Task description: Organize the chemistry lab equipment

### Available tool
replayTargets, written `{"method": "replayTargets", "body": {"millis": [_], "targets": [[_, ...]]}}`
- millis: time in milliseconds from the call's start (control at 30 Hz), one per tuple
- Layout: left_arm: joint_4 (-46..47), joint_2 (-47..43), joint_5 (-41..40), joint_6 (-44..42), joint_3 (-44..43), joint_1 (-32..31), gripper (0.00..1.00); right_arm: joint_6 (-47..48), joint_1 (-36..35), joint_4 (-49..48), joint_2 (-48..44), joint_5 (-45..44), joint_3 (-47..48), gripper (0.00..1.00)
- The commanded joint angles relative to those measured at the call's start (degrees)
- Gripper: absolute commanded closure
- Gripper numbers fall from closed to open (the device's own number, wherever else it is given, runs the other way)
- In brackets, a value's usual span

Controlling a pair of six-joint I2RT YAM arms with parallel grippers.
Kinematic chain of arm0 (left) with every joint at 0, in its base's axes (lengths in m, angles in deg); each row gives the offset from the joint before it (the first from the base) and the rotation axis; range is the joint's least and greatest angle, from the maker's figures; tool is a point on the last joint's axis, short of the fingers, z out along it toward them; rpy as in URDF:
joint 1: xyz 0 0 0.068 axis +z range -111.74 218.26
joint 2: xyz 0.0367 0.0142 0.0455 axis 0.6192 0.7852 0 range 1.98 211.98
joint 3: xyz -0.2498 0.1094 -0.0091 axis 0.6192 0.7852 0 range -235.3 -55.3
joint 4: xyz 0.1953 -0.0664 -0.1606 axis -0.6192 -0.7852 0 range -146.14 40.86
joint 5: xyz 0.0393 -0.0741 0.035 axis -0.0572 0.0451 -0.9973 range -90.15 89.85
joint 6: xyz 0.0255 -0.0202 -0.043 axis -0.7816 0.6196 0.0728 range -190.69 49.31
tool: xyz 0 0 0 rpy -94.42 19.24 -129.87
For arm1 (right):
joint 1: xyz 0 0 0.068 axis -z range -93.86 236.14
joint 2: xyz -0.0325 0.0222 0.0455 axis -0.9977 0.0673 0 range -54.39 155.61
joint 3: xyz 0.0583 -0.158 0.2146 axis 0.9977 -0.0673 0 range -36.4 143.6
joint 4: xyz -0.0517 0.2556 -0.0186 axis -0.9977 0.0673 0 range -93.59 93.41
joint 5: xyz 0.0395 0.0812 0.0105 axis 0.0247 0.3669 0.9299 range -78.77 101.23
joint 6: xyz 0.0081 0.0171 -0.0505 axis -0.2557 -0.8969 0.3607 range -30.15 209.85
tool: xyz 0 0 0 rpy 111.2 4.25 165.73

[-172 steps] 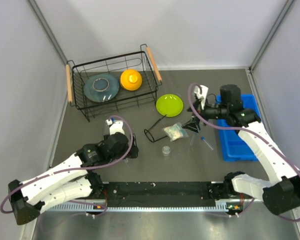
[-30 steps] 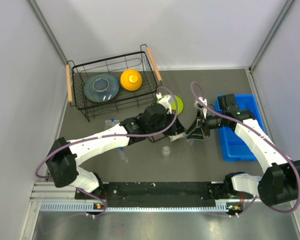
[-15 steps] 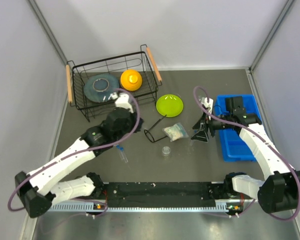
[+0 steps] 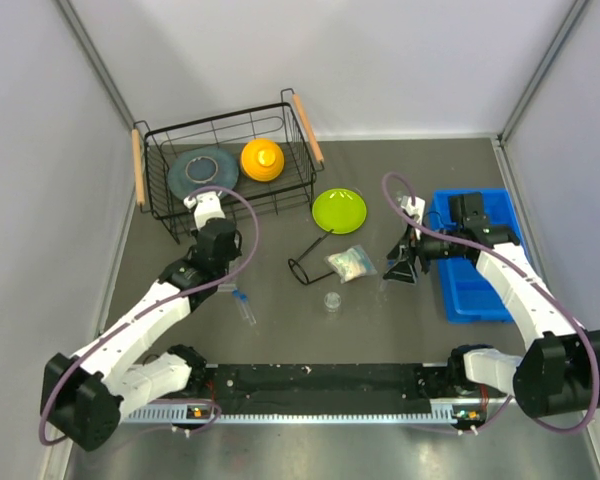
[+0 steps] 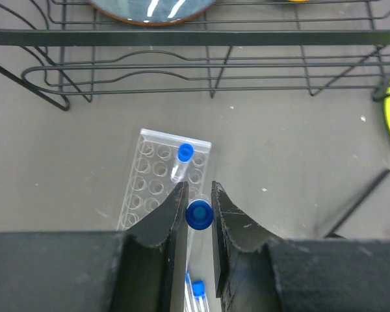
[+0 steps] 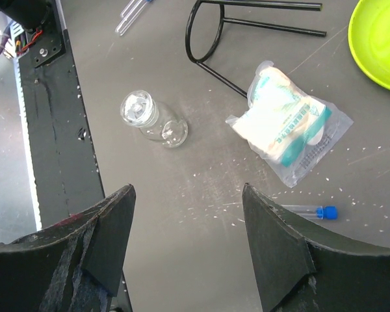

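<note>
My left gripper is shut on a clear blue-capped test tube, held upright just above the near end of the clear plastic tube rack. One tube stands in the rack. Two loose tubes lie behind the fingers. In the top view this gripper hangs in front of the basket. My right gripper is open over bare table. Ahead of it lie the crinkly packet, the round clear dish, the black wire stand and a tube.
A black wire basket at the back left holds a grey plate and an orange bowl. The lime-green plate sits mid-table. A blue bin stands to the right of my right gripper.
My left arm swung back from the table's middle to the left, carrying the tube over the rack. My right gripper's jaws spread wider.
</note>
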Motion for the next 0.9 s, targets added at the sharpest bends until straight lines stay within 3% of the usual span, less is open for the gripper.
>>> {"method": "replayTargets", "body": {"millis": [0,867], "targets": [[9.31,2.00,-6.75,-1.43,1.85,1.48,0.91,1.75,0.80,-0.79,0.73,0.65,0.04,0.32],[16.27,14.21,-4.38,1.82,3.97,8.07,0.90,1.84,1.60,-0.62,3.29,0.91,0.22,0.32]]}}
